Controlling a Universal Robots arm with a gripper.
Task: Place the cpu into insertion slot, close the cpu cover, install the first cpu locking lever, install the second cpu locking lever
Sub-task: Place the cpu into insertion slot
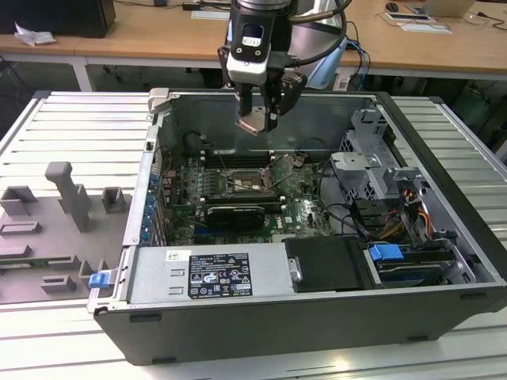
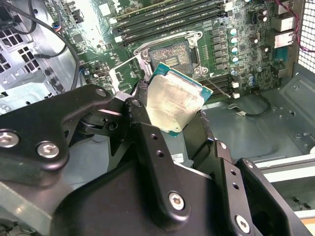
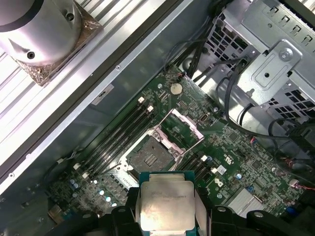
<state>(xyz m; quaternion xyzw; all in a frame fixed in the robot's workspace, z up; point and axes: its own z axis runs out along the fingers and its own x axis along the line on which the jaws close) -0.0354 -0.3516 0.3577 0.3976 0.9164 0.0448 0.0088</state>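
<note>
My gripper [image 1: 257,119] hangs above the open computer case, shut on the cpu [image 1: 253,123], a flat square chip with a pale silvery face. Both wrist views show the cpu [image 2: 173,102] [image 3: 165,205] pinched between the black fingers [image 2: 147,142]. Below on the motherboard lies the insertion slot [image 1: 242,184] [image 3: 149,157] [image 2: 173,55], a dark square with a metal rim, uncovered. The cpu cover [image 1: 283,168] [image 3: 182,126], a thin metal frame with a square window, stands flipped up at the slot's edge toward the exterior view's right. The cpu is well above the slot, not touching it.
Long black memory slots [image 3: 120,132] run beside the socket. A black graphics card [image 1: 234,214] lies in front of it. A drive cage [image 1: 372,158] and cables [image 1: 348,214] fill the exterior view's right of the case. A power supply [image 1: 210,273] is at the front. Grey fixtures [image 1: 67,198] sit outside.
</note>
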